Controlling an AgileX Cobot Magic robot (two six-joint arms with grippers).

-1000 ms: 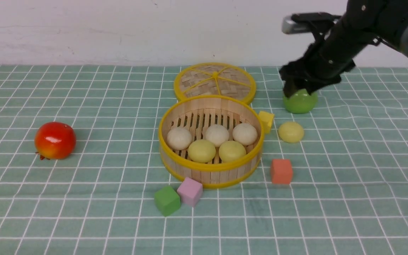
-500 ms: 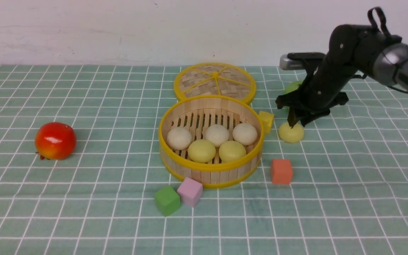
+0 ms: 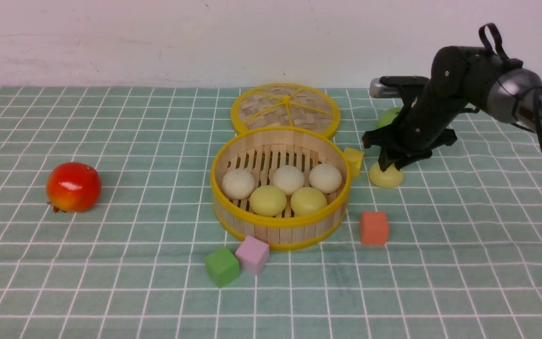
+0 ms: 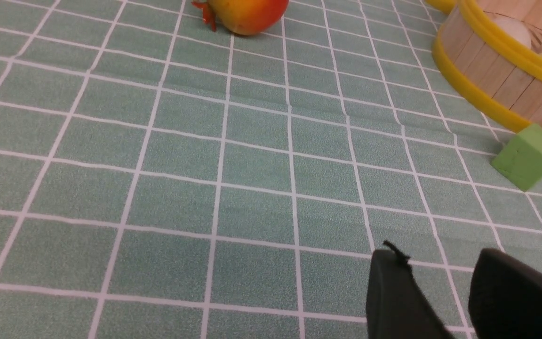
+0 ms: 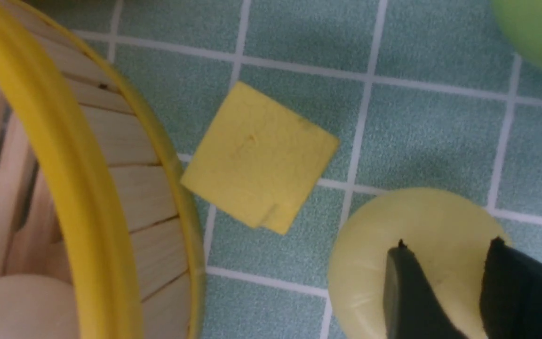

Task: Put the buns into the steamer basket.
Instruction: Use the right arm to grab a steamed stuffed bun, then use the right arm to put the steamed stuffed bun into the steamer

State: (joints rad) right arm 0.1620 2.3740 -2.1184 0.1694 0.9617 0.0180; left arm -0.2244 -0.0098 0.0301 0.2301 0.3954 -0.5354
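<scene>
Because five buns already lie in the steamer basket (image 3: 278,221), the right gripper (image 3: 390,165) sits on the last yellow bun (image 3: 386,177) beside it, jaws part open, closing on it.

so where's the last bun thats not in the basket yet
In the front view the pale yellow bun lies on the cloth right of the steamer basket, beside the yellow cube, under the right gripper.
</scene>
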